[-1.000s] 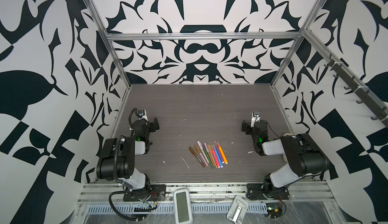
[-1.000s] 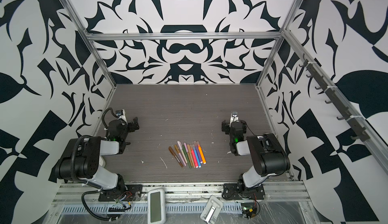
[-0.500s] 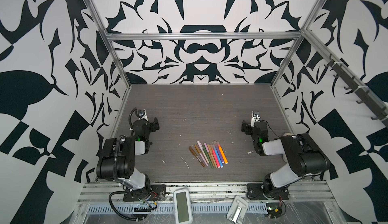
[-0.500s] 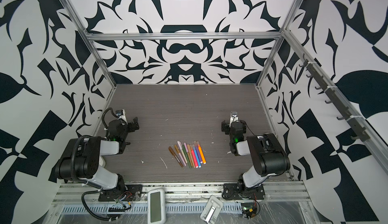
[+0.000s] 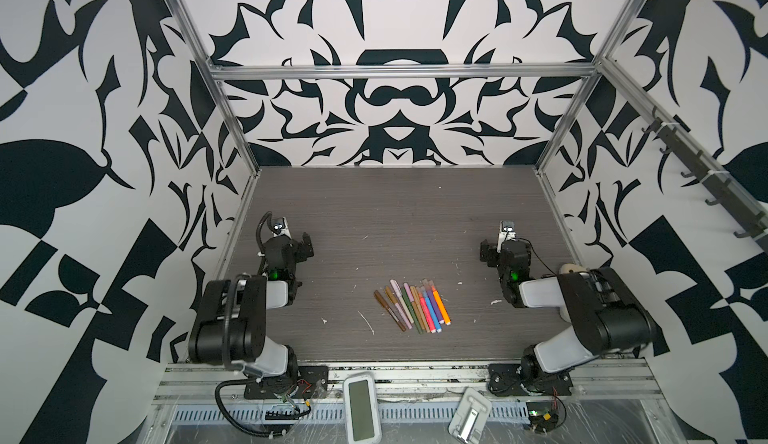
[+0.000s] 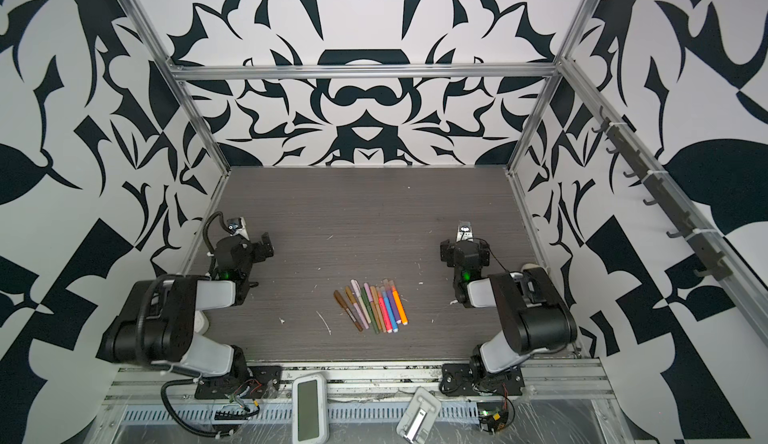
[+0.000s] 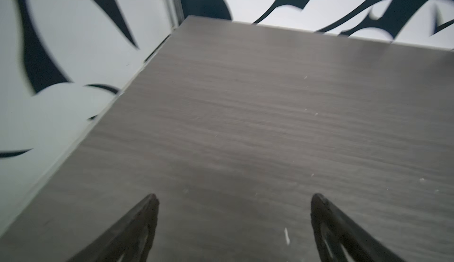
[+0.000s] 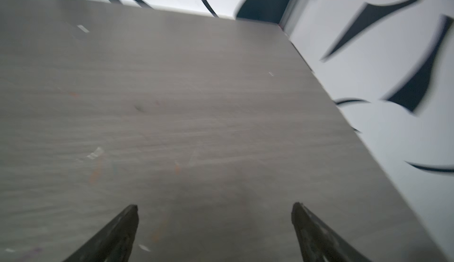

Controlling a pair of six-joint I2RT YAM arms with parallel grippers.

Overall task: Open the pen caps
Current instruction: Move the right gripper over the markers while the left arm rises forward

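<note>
I see the pens (image 5: 411, 306) lying side by side in a tight, slightly fanned row on the tabletop (image 5: 374, 213). They sit near its front edge, about midway between the two arms, with brown at the left end and orange at the right. The caps (image 5: 428, 286) seem to sit on the pens' far ends, though they are too small for me to be sure. My left arm (image 5: 232, 317) is folded at the left side and my right arm (image 5: 590, 317) at the right, both well apart from the pens. In the wrist views the left jaws stand wide apart over the tabletop, holding nothing, and the right jaws likewise. A few white scraps (image 5: 368, 322) lie left of the pens.
</note>
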